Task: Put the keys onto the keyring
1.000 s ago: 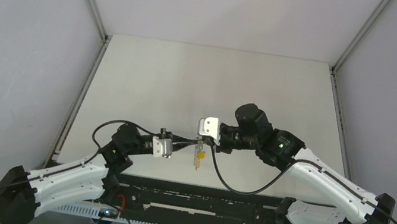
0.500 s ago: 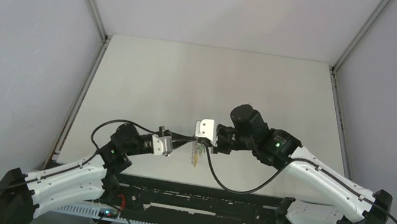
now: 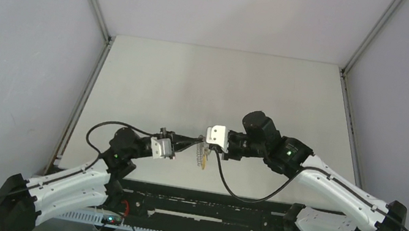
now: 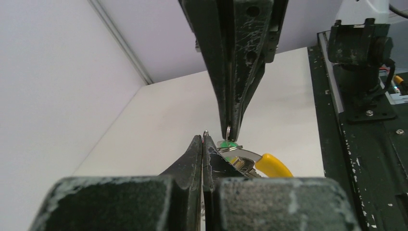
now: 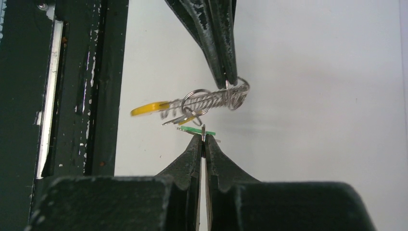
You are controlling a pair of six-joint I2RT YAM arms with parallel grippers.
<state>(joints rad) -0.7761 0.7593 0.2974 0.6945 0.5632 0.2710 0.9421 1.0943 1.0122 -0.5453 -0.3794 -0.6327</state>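
Right wrist: your left claw pinches the keyring steady so your right claw, pinching the green key, can thread it.

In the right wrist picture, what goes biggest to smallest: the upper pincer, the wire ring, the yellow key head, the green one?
1. left pincer
2. keyring
3. yellow key head and green key head: unranked, as the green one shows edge-on and partly hidden.
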